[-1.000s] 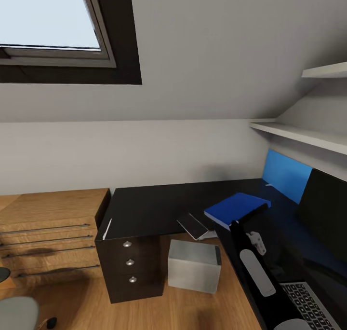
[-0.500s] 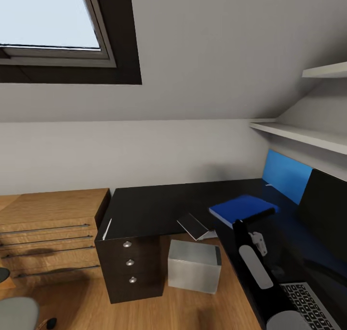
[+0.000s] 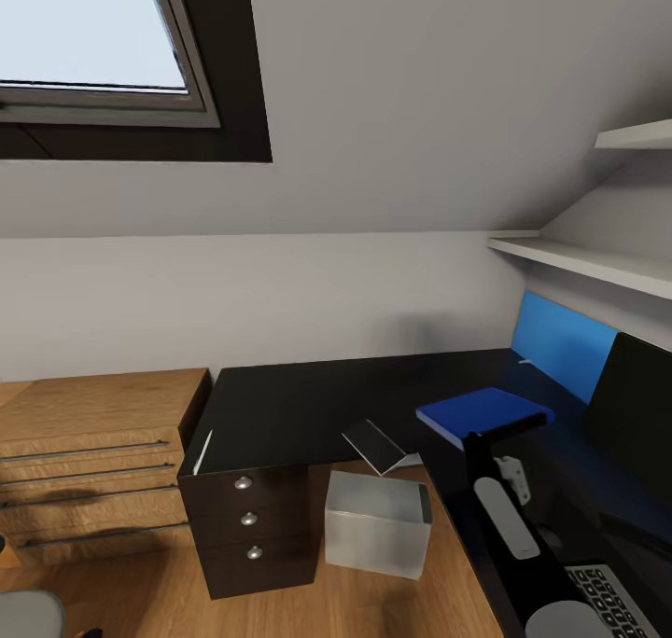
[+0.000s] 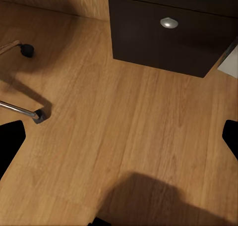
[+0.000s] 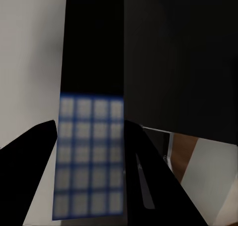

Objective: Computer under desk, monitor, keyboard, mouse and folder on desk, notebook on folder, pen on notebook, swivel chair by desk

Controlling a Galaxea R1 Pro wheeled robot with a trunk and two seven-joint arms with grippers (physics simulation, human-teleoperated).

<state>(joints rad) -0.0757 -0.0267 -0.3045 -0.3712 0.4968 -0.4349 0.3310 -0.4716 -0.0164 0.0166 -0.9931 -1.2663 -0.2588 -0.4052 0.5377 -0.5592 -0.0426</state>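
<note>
The right gripper [image 5: 89, 137] is clamped on the folder [image 3: 483, 413], its fingers [image 5: 29, 151] pinching one edge in the wrist view; the left gripper [image 4: 119, 137] hangs spread wide above bare floor, near a castor of the swivel chair [image 4: 38, 117]. The folder is over the desk [image 3: 308, 400], apparently just above the top, between notebook [image 3: 373, 445] and monitor [image 3: 639, 414]; long axis slanting toward the back wall. Placing step, I'd say; next, lower it flat, then let go.

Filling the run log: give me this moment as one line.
right gripper: shut on folder, above desk | left gripper: open, over floor | notebook: at desk edge | computer: on floor
</note>
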